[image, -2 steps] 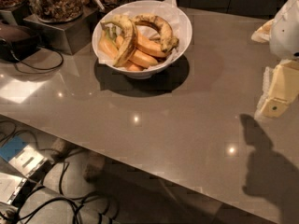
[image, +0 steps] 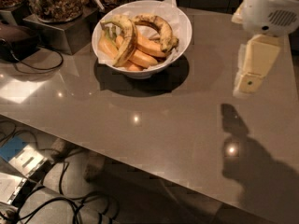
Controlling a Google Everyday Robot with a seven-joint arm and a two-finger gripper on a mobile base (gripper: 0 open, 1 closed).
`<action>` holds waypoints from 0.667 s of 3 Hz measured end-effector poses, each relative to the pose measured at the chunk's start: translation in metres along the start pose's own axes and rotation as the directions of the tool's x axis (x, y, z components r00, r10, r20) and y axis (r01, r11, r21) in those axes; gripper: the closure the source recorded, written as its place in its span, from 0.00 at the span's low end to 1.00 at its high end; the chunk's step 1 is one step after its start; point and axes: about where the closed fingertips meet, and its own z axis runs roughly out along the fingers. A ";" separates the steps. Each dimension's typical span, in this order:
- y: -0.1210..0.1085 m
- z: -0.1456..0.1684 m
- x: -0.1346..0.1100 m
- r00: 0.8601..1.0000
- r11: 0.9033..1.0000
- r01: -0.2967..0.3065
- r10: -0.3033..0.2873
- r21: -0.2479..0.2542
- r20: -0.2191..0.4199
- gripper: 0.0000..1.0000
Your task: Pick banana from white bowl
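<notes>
The white bowl stands on the brown table at the back centre, lined with white paper. The arched, brown-mottled banana lies on top at the bowl's right side. A paler, longer spotted banana lies at the left, over smooth orange-yellow bananas. My gripper hangs over the table at the right, well to the right of the bowl and apart from it, its pale fingers pointing down. Its shadow falls on the table below.
Jars of nuts stand on a metal stand at the back left. A dark device with a cable lies at the left. The table's front edge runs diagonally, with cables and boxes on the floor below.
My gripper has moved left and a little up, closer to the bowl. The bowl and bananas have not moved.
</notes>
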 end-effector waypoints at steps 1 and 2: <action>-0.004 -0.002 -0.002 1.000 1.000 0.000 -0.001 0.018 0.009 0.00; -0.021 0.004 -0.019 0.996 0.999 -0.038 0.040 -0.028 0.077 0.00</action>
